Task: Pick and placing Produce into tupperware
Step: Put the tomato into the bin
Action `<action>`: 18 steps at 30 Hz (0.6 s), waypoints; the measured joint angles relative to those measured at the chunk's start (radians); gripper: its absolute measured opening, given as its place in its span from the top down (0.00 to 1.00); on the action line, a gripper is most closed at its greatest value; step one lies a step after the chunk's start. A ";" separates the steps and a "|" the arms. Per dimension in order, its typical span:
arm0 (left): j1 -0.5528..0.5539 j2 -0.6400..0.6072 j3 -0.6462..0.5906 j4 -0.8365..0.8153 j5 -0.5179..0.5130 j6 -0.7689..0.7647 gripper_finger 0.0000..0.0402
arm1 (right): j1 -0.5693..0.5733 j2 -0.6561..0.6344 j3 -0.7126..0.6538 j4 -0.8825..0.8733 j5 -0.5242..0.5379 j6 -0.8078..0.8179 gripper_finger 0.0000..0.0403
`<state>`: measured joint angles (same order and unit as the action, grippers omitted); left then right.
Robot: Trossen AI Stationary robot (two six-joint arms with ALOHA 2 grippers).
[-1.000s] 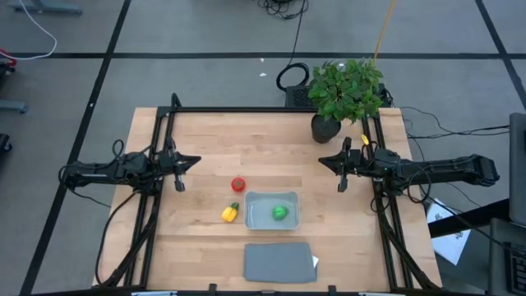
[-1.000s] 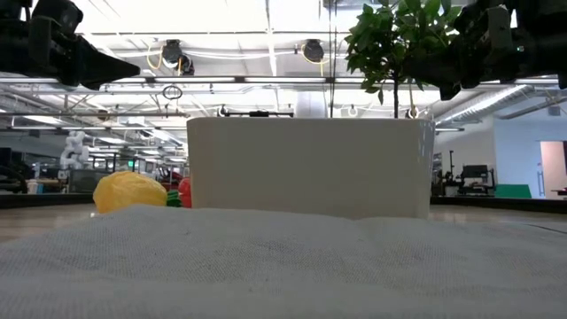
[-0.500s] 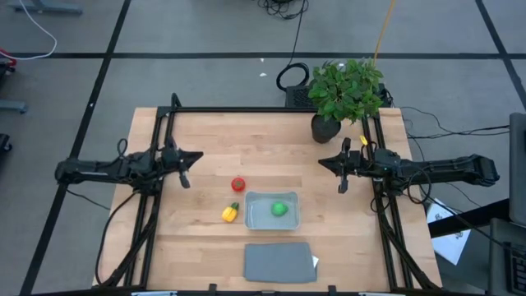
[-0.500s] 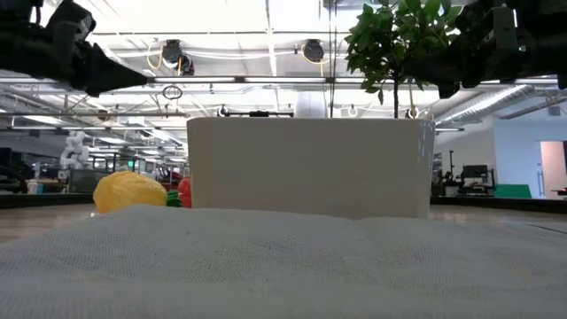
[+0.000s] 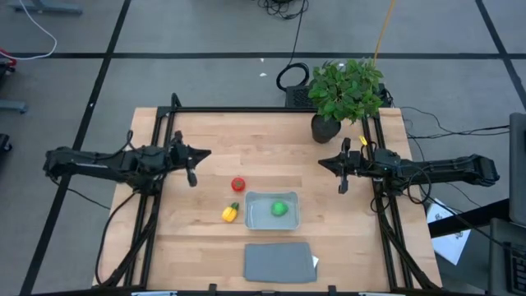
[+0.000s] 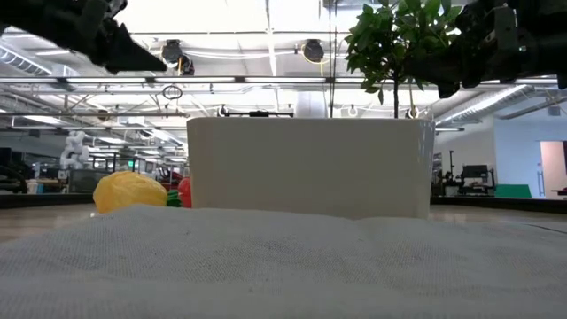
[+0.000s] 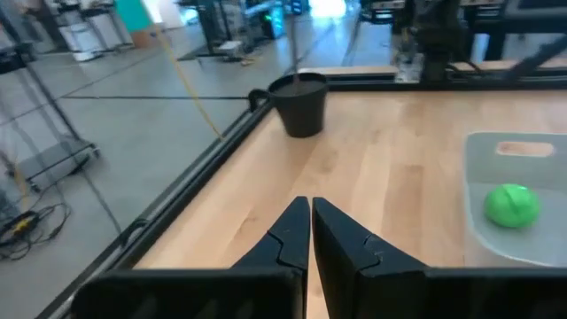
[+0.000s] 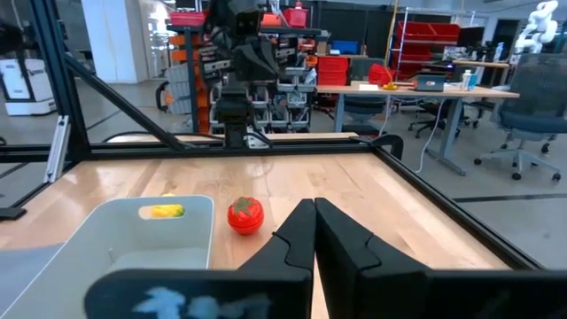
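Overhead, high view: tupperware [image 5: 273, 210] sits on the desk [image 5: 214, 136] right of centre, toward the near edge. Round green produce [image 5: 280, 208] lies inside it. Red produce [image 5: 238, 184] rests on the wood just beyond the tub's far-left corner; yellow produce [image 5: 230, 213] with its green tip lies just beside the tub's left wall, apart from it. Grey cloth [image 5: 279, 261] lies flat at the near edge. Potted plant [image 5: 345, 94] stands at the far-right corner. Left gripper [image 5: 192, 164] hangs over the left half of the desk, jaws pressed together, holding nothing. Right gripper [image 5: 341, 173] hangs near the right edge, likewise closed and empty.

Low view: tub wall fills the middle; yellow piece and a sliver of red show at its left end. Both arms above, clear of the surface.

Left wrist view: fingers [image 7: 292, 232] meet with no gap; green piece in the tub ahead.

Right wrist view: fingers [image 8: 299, 232] together; red piece beside the tub.
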<state>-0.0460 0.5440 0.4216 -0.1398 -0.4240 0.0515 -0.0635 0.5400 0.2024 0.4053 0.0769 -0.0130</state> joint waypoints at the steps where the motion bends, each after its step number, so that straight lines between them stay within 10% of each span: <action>1: 0.000 0.022 0.018 0.001 0.016 0.002 0.95 | 0.000 0.000 0.000 0.000 0.000 0.000 1.00; 18: 0.172 0.426 0.556 -0.404 0.341 -0.022 0.95 | 0.000 0.000 0.000 -0.003 -0.002 0.027 1.00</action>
<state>0.1262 0.9699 0.9771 -0.5438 -0.0828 0.0293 -0.0635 0.5400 0.2020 0.4023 0.0753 0.0144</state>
